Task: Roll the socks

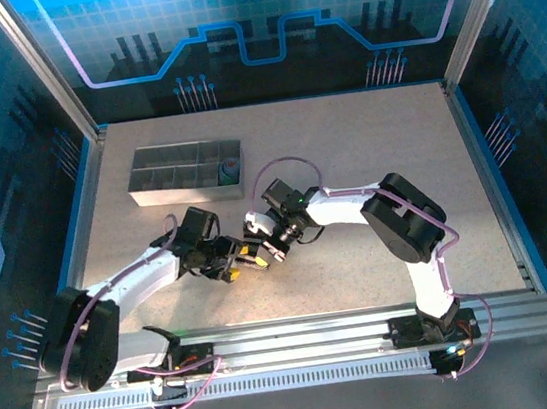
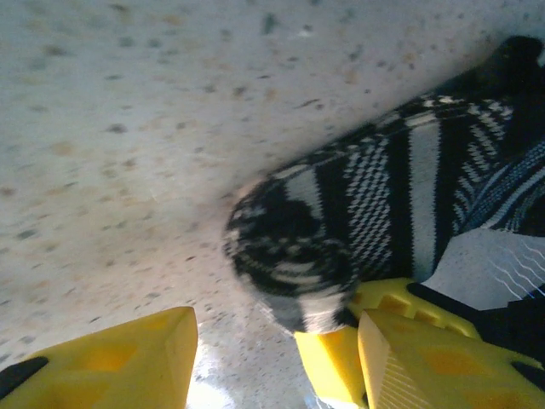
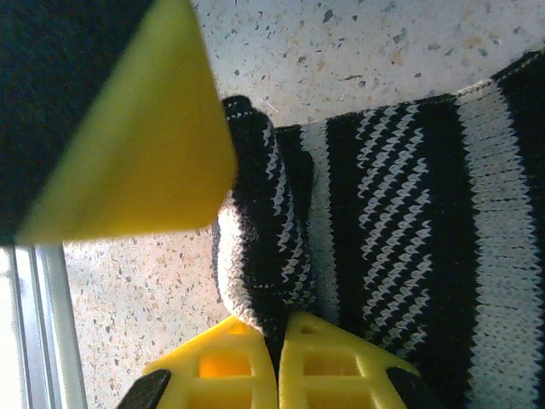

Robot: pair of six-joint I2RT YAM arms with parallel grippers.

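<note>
Yellow plastic fingers [image 3: 341, 371] of the right gripper [image 3: 278, 354] pinch the knit, black-and-white striped sock [image 3: 400, 213], whose end is curled into a fat roll. Beside it, the left gripper [image 2: 272, 336] gapes wide over the speckled table [image 2: 128, 128].

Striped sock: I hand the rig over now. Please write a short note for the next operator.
Left gripper: open, the rolled end of the striped sock just beyond its spread fingers.
Right gripper: shut on a fold of that sock.
The sock lies on the table, nearer the arms than the tray.
Done: one end rolled. Left: roll the rest.
A dark bundle sits in the tray's right end compartment; too small to identify.
</note>
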